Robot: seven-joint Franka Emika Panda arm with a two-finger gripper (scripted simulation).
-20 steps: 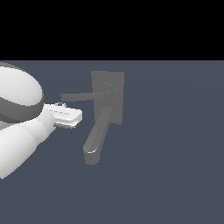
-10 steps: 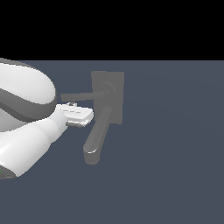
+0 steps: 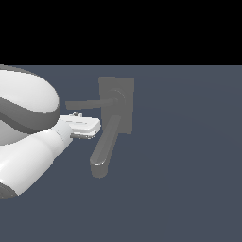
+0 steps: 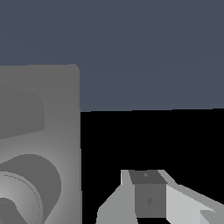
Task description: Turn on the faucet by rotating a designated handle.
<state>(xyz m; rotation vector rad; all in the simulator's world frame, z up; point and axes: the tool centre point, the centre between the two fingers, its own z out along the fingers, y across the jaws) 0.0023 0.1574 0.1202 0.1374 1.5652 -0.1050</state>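
- Faucet [image 3: 116, 106] sits centre-left of the exterior frame: flat back plate, thick spout [image 3: 105, 149] running down-left to a rounded tip.
- Handle [image 3: 85, 104] is the thin rod sticking out level from the round hub [image 3: 117, 97] toward the exterior view's left, in the upper part of the fixture.
- Gripper [image 3: 87, 126] comes in from the left edge of the exterior frame on the big white arm [image 3: 28, 142], with its white tip just below the handle and close to the upper spout.
- From this angle, can't tell whether it touches either one; there seems to be a slim gap under the rod.
- Fingers: can't tell whether they are spread or pressed together. The exterior view shows only the flat white hand body, and the wrist view shows one grey finger [image 4: 148, 197] low and right of centre, with nothing between the tips.
- Wrist view: the back plate [image 4: 52, 113] fills the left side, with the hub curve at lower left. No rod shows here.
- Progress: approach stage, I'd say. The handle is level and looks unturned, and no grip on it is visible.
- Left to do: get contact on the rod near its free end, then swing it about the hub.
- Risk: pushing on the spout by mistake, since it is so close.
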